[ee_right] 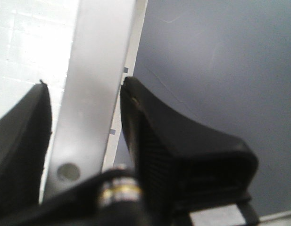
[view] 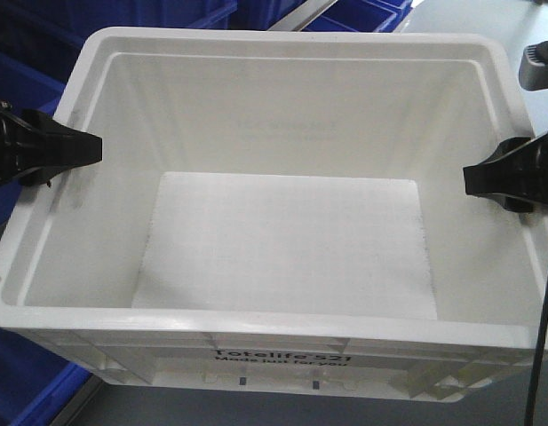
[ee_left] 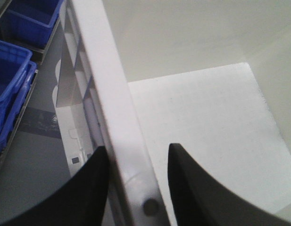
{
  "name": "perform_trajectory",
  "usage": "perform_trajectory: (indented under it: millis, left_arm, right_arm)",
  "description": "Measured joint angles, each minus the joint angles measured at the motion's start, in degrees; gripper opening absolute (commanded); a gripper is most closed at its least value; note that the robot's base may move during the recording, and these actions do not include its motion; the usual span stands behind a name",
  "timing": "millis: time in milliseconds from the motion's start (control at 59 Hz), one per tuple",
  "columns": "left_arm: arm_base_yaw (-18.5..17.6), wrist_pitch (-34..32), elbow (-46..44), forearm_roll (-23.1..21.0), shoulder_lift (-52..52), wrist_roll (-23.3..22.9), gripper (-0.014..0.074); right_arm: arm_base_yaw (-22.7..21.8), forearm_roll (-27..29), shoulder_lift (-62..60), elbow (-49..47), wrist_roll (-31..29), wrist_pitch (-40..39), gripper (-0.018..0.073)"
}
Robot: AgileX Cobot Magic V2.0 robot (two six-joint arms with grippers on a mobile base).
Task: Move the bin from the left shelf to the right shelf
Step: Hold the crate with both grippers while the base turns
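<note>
At the left, the left end effector is clamped across the left rim of the bin. One finger sits inside and one outside, probably so the wide tote can be carried level from both sides, and only its wrist view shows the outer finger, with blue totes below. The empty bin hangs between both arms, with parts of a shelf in sight. At the right, the right end effector pinches the opposite rim the same way, and its wrist view adds bare grey floor beyond that edge.
</note>
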Motion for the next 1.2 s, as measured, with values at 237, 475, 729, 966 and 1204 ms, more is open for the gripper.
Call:
perform_trajectory:
  millis: [237,475,729,966,1204]
  left_arm:
    - [0.0,0.0,0.0,0.0,0.0,0.0,-0.0006]
    - [0.0,0.0,0.0,0.0,0.0,0.0,-0.0006]
    - [0.0,0.0,0.0,0.0,0.0,0.0,-0.0006]
    - [0.0,0.0,0.0,0.0,0.0,0.0,-0.0006]
    - [0.0,0.0,0.0,0.0,0.0,0.0,-0.0006]
  right_arm:
    - [0.0,0.0,0.0,0.0,0.0,0.0,-0.0005]
    - [0.0,0.0,0.0,0.0,0.0,0.0,-0.0005]
    - [0.0,0.0,0.0,0.0,0.0,0.0,-0.0005]
    - [0.0,0.0,0.0,0.0,0.0,0.0,-0.0005]
    - [0.0,0.0,0.0,0.0,0.0,0.1,-0.0005]
